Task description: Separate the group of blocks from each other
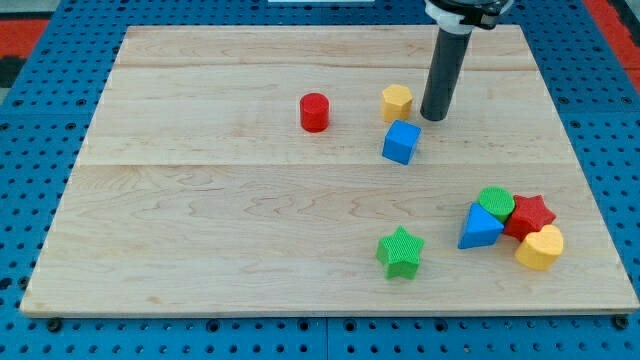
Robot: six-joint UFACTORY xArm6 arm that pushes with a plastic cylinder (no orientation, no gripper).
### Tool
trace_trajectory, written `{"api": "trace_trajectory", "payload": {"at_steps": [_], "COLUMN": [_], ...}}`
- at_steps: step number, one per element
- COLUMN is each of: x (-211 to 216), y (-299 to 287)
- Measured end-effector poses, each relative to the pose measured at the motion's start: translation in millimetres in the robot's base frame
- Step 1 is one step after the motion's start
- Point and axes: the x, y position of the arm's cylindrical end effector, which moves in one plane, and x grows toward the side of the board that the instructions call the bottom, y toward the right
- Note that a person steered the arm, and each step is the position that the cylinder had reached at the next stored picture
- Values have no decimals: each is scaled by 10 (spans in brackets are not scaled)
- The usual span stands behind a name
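Camera view: the light wooden tabletop (200, 250) fills most of the frame, w/ a blue perforated board (40, 335) around it. There is no claw on this arm, so no open or closed state to tell; only a straight dark rod comes down in the upper right of the frame. My tip (432, 118) rests on the tabletop just right of the yellow hexagonal block (397, 101), close but apart from it, and just above-right of the blue cube (401, 142). The red cylinder (315, 112) stands alone, left of the yellow one.

The group sits at the lower right of the frame: green cylinder-like block (495, 202), red star block (530, 215), blue triangular block (479, 228) and yellow heart-like block (540, 247), all touching their neighbours. The green star block (401, 251) lies apart, at lower centre, left of the group. My tip is well apart from the group.
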Motion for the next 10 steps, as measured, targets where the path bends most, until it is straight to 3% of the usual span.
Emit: {"api": "trace_trajectory", "payload": {"at_steps": [1, 2, 3, 5, 7, 8, 10], "x": [-216, -99, -87, 314, 1242, 1795, 1694], "y": [-145, -338, 101, 977, 1640, 1500, 251]}}
